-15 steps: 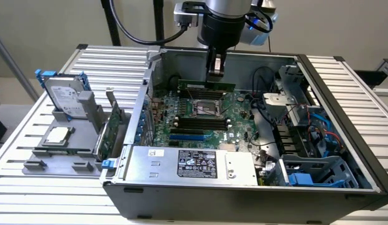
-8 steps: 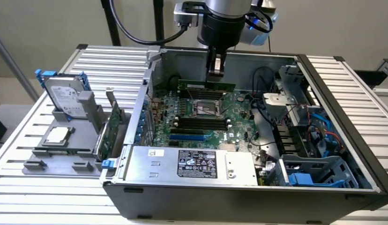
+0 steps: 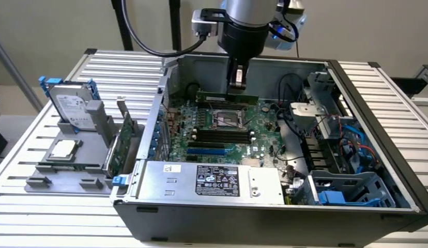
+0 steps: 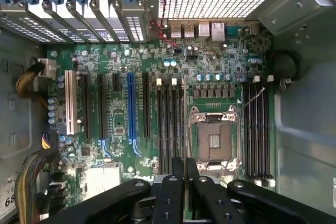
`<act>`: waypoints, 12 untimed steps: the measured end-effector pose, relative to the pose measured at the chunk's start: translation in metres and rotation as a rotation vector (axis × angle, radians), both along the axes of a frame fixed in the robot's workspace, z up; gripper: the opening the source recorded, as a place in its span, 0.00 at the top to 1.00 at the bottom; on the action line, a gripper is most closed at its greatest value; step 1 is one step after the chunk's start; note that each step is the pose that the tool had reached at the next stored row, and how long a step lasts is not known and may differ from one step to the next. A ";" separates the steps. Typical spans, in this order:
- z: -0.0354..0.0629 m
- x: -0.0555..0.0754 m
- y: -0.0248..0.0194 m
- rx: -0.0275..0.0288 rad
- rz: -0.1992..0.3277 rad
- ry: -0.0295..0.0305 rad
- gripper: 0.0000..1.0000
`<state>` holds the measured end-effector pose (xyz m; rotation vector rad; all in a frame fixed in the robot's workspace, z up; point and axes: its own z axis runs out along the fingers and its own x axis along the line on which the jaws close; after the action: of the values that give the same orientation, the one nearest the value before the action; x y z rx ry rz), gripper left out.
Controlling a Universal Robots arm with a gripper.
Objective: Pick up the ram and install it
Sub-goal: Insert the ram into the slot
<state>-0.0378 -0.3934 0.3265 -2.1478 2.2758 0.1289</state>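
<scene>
You worked before a plain beige wall (image 3: 55, 31) under even light. Your bench (image 3: 386, 93) was a pale, ribbed metal top. Two black uprights (image 3: 175, 26) stood at its far edge, and pale floor (image 3: 11, 111) showed at the exterior view's left.

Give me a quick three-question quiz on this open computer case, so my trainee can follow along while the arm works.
1. True or false: the long, thin green ram stick already sits in one of the long black motherboard slots.
2. Pick one: what stands upright in the grey plastic holder at the exterior view's left? A) a silver hard drive in blue rails; B) a cooling fan; C) a keyboard.
3. Fill in: the black gripper is shut on the ____.

Key: 1 false, the stick hangs in the gripper above the green motherboard; 2 A; 3 ram stick.
</scene>
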 end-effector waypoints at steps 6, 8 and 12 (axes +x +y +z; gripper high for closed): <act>-0.0108 0.000 0.0000 0.0000 0.002 0.0000 1.00; -0.0144 0.000 0.0000 0.0000 0.002 0.0000 1.00; -0.0216 -0.001 -0.0003 -0.0001 0.002 0.0000 1.00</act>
<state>-0.0384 -0.3937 0.3049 -2.1507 2.2732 0.1288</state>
